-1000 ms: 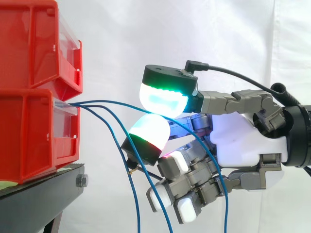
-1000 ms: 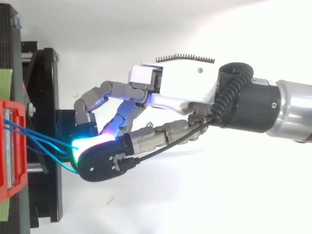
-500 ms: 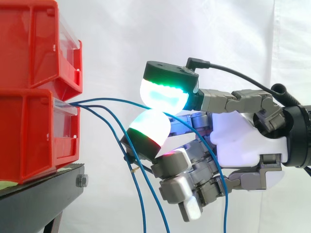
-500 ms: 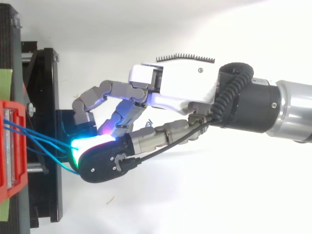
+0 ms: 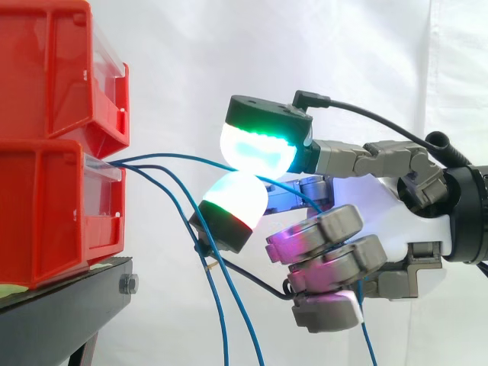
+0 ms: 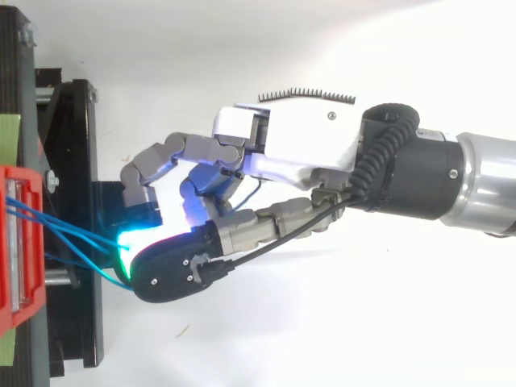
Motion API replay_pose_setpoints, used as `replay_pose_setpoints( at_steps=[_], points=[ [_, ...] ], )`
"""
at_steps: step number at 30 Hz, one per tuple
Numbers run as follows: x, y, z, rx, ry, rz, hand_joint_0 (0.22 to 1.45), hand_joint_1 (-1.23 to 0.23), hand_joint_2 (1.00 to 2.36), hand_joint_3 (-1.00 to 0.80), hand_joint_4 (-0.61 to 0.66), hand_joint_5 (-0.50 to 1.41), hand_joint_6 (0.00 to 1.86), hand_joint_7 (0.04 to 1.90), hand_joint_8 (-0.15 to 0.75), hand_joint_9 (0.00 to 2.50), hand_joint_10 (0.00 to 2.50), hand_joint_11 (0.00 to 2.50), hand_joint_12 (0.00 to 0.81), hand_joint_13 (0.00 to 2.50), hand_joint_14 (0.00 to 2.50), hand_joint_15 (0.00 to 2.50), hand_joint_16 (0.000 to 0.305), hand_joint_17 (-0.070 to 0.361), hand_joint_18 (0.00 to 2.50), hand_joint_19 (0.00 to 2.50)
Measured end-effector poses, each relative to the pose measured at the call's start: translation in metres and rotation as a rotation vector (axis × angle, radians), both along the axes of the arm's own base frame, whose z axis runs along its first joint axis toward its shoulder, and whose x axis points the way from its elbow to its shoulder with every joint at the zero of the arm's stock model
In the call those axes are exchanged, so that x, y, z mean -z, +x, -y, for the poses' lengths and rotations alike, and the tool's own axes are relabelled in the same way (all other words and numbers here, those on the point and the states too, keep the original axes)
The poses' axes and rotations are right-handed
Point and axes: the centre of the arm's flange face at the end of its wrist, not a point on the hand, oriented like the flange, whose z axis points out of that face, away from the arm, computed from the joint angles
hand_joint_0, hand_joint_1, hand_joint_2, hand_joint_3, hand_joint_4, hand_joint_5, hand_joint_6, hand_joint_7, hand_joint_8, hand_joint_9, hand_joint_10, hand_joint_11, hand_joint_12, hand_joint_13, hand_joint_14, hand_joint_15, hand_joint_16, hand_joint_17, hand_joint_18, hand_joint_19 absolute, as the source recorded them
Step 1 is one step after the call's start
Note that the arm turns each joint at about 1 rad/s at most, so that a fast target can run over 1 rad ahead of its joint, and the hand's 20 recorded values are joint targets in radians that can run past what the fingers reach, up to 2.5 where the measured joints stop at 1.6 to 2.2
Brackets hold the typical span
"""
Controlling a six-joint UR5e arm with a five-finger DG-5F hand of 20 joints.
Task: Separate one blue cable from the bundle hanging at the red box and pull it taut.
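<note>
From the side, the hand [image 5: 381, 221] sits level with the lower red box [image 5: 53, 213] on the black stand [image 5: 69, 305]. The bundle [image 5: 141, 164] comes out of the box's front. One blue cable [image 5: 179, 157] arcs away from the rest and runs in between two glowing fingers [image 5: 259, 149]. These look closed on it, and the remaining fingers are curled tight to the palm. The cable comes out again below them.

The pull should go best straight away from the box, keeping the pinch firm so the arc flattens rather than slips through. I'd ignore the dark strand [image 5: 252, 278] that runs from the lower pad, because it is the pad's own lead back to the hand. The two loose blue cables should be left hanging.

A second ago the lower fingers pointed down and out, with the cable hanging across them. Now they are folded in over it, and the pinching pads have barely moved.

From above, the hand [image 6: 282, 145] reaches toward the red box [image 6: 34, 282], its glowing tip close to where the bundle [image 6: 72, 234] fans out, well short of the box. The inner fingers, stretched toward the stand a second ago, are now tucked under the palm. A short bend of blue shows beside them that was not there before. The arm itself has not shifted, so the cable is not yet taut.
</note>
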Motion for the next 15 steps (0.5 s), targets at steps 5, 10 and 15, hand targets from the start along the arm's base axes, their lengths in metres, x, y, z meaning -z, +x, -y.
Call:
replay_pose_setpoints(
  at_steps=[5, 10, 15],
  points=[
    [-0.0001, 0.0001, -0.0001, -0.001, 0.0, 0.001, 0.7, -0.8, 1.01, -0.2, -0.12, -0.2, 0.9, 1.17, 0.331, 0.76, 1.89, 1.37, 0.369, 0.9, 1.88, 1.52, 0.042, 0.094, 1.25, 1.37],
    [-0.0002, 0.0002, -0.0003, -0.002, 0.0, 0.002, 0.71, -0.81, 1.01, -0.21, -0.12, -0.2, 0.9, 1.16, 0.325, 0.75, 2.08, 1.38, 0.367, 0.86, 2.13, 1.51, 0.042, 0.094, 1.28, 1.43],
    [-0.0002, 0.0003, -0.0002, -0.002, 0.0, 0.002, 0.71, -0.81, 1.01, -0.21, -0.12, -0.2, 0.9, 1.16, 0.329, 0.75, 2.11, 1.37, 0.368, 0.85, 2.16, 1.53, 0.042, 0.095, 1.29, 1.43]
  ],
)
